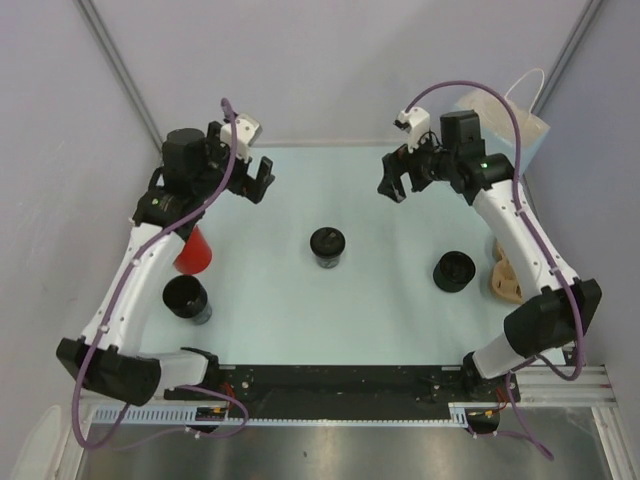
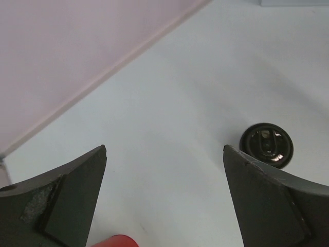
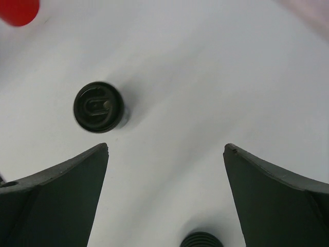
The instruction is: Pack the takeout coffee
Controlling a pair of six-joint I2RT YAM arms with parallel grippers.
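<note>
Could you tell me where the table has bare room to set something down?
Bare: far strip between left end effector and right end effector; near middle in front of the lidded coffee cup. Crowded: beside red cup, beside carrier.

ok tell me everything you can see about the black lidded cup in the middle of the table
The black lidded cup is short and dark. Its round lid looks like glossy black plastic, with a raised rim and a moulded sip recess on top that catches the light. The lid is on and the cup stands upright near the middle of the pale table, casting a soft shadow. Nothing but the table touches it, and bare surface shows all round it.
</note>
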